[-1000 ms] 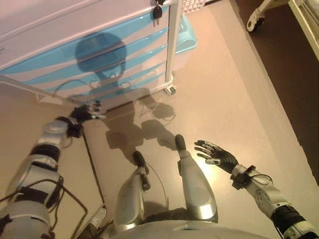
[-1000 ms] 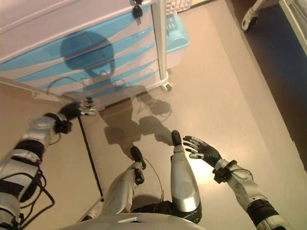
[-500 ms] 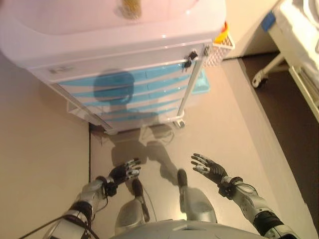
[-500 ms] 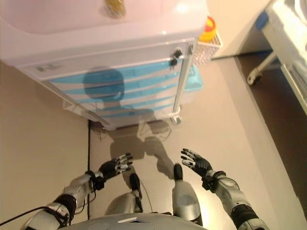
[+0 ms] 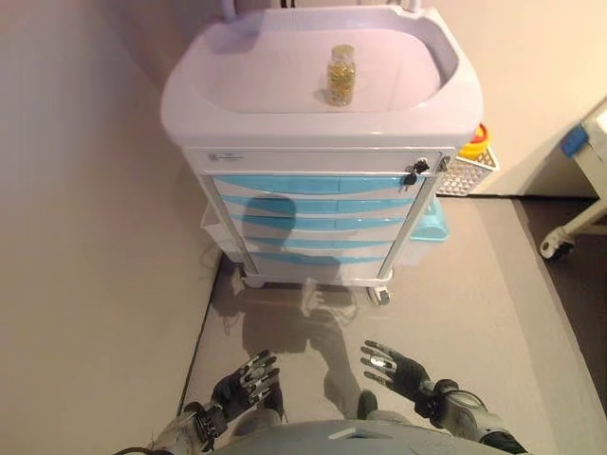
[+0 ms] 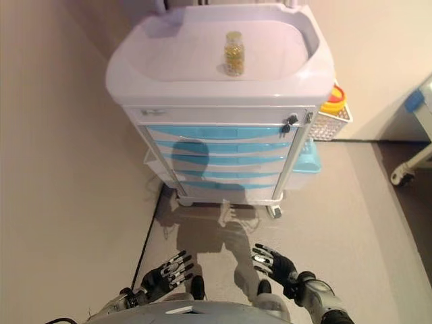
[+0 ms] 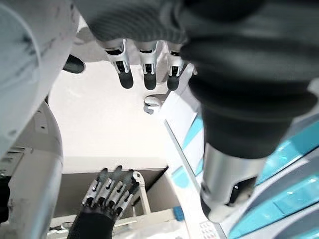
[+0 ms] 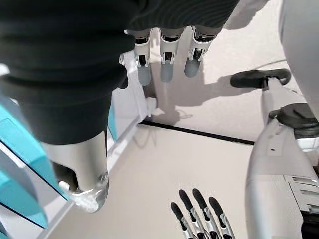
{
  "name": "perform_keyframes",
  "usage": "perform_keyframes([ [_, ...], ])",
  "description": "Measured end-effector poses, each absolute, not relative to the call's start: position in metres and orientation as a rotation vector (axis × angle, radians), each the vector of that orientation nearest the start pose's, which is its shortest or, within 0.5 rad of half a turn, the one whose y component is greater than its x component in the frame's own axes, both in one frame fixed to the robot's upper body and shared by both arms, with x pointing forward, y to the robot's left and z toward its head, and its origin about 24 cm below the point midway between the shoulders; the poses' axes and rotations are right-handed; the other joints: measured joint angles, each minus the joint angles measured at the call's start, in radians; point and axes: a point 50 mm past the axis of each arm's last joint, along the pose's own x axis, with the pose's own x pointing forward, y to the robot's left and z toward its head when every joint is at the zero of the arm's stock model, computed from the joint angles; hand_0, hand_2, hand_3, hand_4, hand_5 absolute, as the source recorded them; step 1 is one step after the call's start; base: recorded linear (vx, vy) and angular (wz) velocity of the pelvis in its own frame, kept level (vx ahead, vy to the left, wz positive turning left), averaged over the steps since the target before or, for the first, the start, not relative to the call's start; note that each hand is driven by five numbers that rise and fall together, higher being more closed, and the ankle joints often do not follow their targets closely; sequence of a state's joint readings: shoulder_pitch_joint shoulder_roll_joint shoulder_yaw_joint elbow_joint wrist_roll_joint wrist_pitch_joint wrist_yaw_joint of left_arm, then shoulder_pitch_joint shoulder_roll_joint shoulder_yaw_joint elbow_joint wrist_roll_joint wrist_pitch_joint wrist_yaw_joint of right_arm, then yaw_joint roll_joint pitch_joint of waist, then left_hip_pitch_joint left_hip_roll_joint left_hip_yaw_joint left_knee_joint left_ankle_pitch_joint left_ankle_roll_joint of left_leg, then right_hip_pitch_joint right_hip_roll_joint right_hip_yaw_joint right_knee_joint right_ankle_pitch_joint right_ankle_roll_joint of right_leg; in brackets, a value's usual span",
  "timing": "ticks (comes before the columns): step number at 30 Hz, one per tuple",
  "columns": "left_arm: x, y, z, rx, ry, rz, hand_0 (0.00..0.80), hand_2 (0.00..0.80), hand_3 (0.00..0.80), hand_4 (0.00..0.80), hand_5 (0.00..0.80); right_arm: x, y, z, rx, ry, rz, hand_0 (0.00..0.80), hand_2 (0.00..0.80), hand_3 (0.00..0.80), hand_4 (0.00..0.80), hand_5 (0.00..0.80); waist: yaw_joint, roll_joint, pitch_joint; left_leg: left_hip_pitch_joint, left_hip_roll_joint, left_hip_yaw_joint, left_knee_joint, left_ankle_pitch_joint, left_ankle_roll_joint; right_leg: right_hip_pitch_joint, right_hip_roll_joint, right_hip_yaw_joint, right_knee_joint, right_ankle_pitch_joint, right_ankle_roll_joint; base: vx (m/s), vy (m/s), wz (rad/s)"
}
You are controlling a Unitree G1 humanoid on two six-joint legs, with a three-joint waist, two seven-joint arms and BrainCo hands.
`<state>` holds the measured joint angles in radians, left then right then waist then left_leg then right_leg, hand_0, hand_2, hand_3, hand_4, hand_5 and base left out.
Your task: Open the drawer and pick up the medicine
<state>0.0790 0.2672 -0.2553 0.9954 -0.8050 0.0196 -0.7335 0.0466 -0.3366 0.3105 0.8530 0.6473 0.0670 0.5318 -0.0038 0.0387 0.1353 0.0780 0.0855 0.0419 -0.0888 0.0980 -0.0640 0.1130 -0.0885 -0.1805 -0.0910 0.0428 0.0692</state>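
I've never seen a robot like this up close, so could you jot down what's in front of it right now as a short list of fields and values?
cart: white medical cart with blue drawers, all shut
on top: small bottle of yellowish contents, upright in the cart's tray
keys: hanging at the lock by the top drawer
side basket: white mesh basket with a yellow and red item in it
left hand: low, well short of the cart, fingers spread, holding nothing
right hand: low, well short of the cart, fingers spread, holding nothing
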Motion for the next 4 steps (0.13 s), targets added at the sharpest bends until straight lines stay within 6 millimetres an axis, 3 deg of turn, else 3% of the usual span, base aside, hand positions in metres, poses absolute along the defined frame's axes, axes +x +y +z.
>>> perform_keyframes([
  [4,0.1081,0.1858,-0.1392,-0.735,0.872,-0.312,0.0,0.0,0.0,0.0,0.0,0.1289,-0.198,-0.1337,0.445,0.959,0.315,0.0,0.0,0.0,0.0,0.0,0.003,-0.002,-0.029,0.001,-0.002,-0.014,-0.004,-0.002,-0.002,0.012,-0.002,-0.016,0.0,-0.001,0.001,-0.024,0.015,0.1],
])
